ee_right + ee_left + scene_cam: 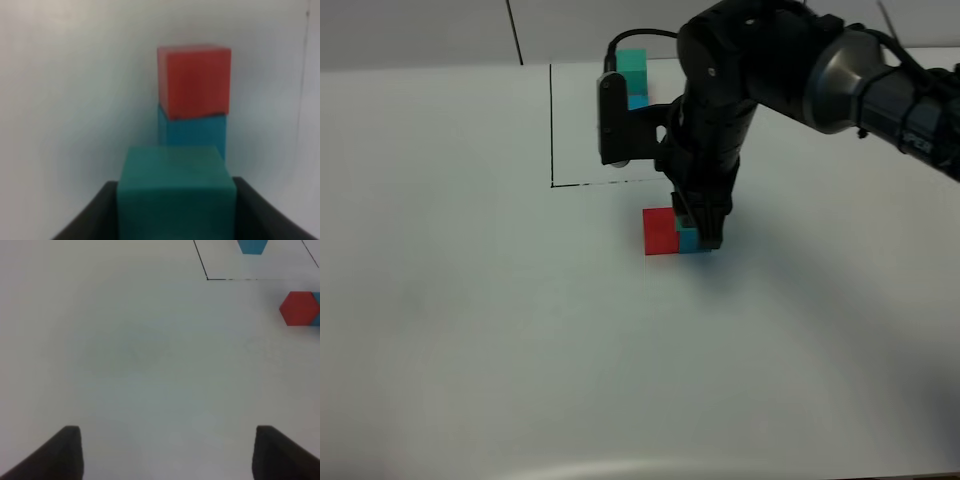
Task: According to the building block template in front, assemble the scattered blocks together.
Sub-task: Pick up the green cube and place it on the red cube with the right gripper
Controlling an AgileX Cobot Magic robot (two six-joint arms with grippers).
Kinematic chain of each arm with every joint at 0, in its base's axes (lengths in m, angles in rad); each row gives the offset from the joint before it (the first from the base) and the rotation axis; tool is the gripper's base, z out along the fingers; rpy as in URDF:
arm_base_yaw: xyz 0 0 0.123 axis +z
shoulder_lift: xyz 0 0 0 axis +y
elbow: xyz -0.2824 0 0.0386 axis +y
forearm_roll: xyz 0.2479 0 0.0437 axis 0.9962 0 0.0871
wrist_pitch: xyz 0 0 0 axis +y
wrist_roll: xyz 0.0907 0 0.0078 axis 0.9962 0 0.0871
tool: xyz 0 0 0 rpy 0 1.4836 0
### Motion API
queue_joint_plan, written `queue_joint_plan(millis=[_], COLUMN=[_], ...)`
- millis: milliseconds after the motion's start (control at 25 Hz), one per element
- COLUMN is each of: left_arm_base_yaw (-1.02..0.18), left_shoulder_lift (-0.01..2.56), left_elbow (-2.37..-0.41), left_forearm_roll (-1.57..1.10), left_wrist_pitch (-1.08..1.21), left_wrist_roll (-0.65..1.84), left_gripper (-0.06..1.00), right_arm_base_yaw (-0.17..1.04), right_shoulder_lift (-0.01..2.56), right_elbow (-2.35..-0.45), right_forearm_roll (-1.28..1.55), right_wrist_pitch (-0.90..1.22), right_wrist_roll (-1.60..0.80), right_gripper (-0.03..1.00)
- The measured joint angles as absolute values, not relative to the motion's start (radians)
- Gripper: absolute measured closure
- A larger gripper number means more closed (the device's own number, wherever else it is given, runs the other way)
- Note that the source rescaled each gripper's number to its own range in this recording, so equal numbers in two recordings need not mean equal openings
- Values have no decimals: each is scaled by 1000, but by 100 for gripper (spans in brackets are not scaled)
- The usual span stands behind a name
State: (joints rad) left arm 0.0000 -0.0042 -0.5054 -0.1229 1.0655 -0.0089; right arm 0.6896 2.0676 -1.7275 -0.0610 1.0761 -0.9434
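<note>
The red cube and the blue cube lie side by side on the white table, just in front of the drawn black line. My right gripper reaches down over the blue cube. In the right wrist view it is shut on the teal-green cube, in line with the blue cube and the red cube. I cannot tell whether green touches blue. The building block template, teal-green over blue, stands behind the arm inside the lines. My left gripper is open over bare table.
The right arm crosses the back right and hides part of the bordered area. In the left wrist view, the red cube and the corner of the black line are far from the fingers.
</note>
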Motion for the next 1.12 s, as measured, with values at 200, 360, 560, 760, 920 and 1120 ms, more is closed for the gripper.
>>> queue_joint_plan(millis=[200, 360, 560, 760, 920, 1120], left_arm_base_yaw=[0, 0, 0, 0, 0, 0], left_shoulder_lift=[-4, -4, -4, -4, -4, -4], left_elbow=[-505, -505, -505, -505, -505, -505], left_forearm_roll=[-123, -123, -123, -123, -123, -123], left_wrist_pitch=[1066, 1066, 1066, 1066, 1066, 1066], left_wrist_roll=[-9, -9, -9, -9, -9, -9], left_gripper=[44, 44, 44, 44, 44, 44], right_arm_base_yaw=[704, 704, 702, 679, 661, 654], right_shoulder_lift=[2192, 2242, 2246, 2246, 2254, 2254], right_elbow=[-1879, -1926, -1932, -1932, -1932, -1932], right_forearm_roll=[-37, -37, -25, 11, 12, 46], right_wrist_pitch=[1167, 1203, 1167, 1145, 1145, 1142], right_wrist_roll=[-981, -1022, -1047, -1051, -1051, -1051], right_gripper=[95, 95, 95, 95, 95, 95])
